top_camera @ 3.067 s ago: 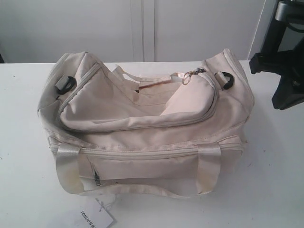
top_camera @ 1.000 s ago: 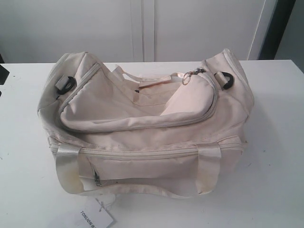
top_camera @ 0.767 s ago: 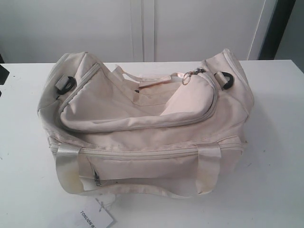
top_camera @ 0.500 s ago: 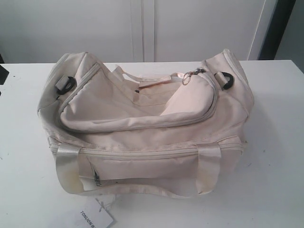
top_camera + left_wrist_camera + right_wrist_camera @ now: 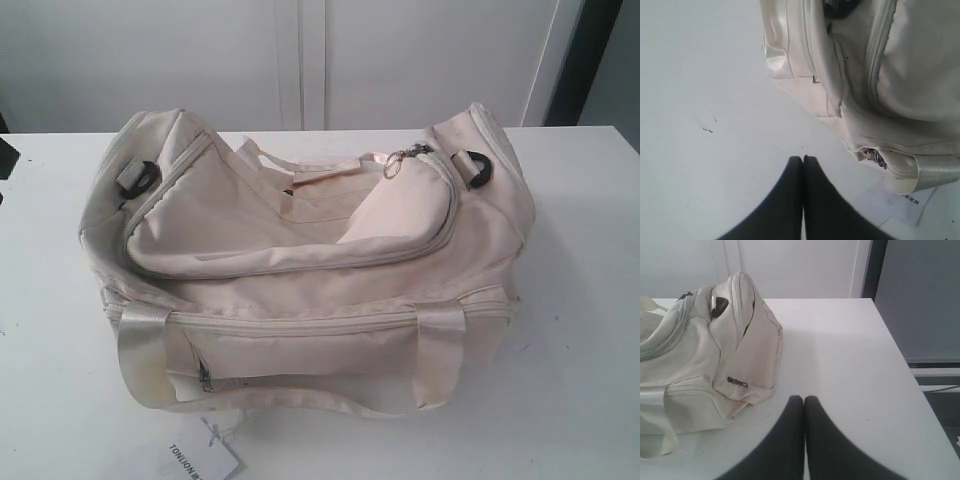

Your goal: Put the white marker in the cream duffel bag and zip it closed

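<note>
The cream duffel bag [image 5: 300, 260] lies across the middle of the white table. Its curved zip flap is down over the top, and the metal zip pull [image 5: 400, 158] sits at the far right end. The white marker is out of view in every frame. My left gripper [image 5: 803, 159] is shut and empty, well above the bare table beside the bag's left end [image 5: 880, 75]. My right gripper [image 5: 804, 399] is also shut and empty, over the table off the bag's right end [image 5: 740, 350]. Neither touches the bag.
A white printed paper tag [image 5: 200, 458] lies by the table's front edge, below the bag. Black plastic rings [image 5: 478, 168] sit at both ends of the bag. White cabinet doors [image 5: 300, 60] stand behind the table [image 5: 580, 330]. The table's right edge [image 5: 910, 385] drops off near my right gripper.
The right arm, which stood at the right edge of the exterior view three seconds ago, has left that view. The bag has not moved during the last second.
</note>
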